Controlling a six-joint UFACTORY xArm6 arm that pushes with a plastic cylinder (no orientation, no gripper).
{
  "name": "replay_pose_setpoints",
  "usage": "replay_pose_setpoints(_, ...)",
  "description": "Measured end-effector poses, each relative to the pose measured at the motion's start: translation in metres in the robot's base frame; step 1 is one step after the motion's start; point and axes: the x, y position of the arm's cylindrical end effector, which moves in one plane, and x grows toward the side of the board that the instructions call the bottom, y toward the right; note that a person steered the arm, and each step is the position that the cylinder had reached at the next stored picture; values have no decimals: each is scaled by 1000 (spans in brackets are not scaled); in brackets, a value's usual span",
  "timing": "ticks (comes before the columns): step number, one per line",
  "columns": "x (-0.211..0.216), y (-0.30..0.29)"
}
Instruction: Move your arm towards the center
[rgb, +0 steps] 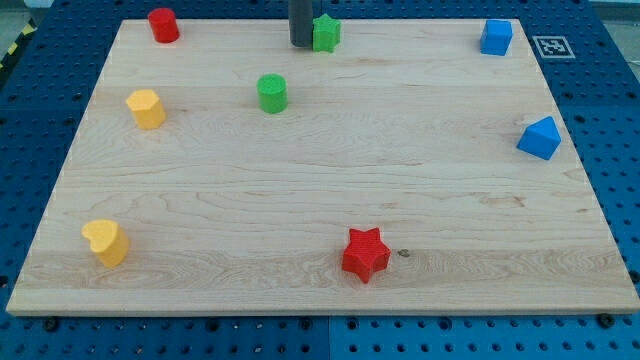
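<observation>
Red star (365, 254) at view's bottom, my tip (301, 44) touching green star (326, 32) (no fingers visible)

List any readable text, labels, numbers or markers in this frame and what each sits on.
No readable words, brands or numbers anywhere.
One sign only: a black-and-white square fiducial marker on the blue pegboard surface, off the wooden board's top right corner; it carries a pattern, no text.
The blocks and my tip bear no markings.
</observation>
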Motion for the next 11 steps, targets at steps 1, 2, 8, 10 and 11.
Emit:
replay_pose_setpoints(1, 0, 11)
replay_pose_setpoints(2, 0, 20)
replay_pose_setpoints(8, 115, 43)
replay_pose_setpoints(10, 98, 39)
replay_pose_setpoints(11, 79, 31)
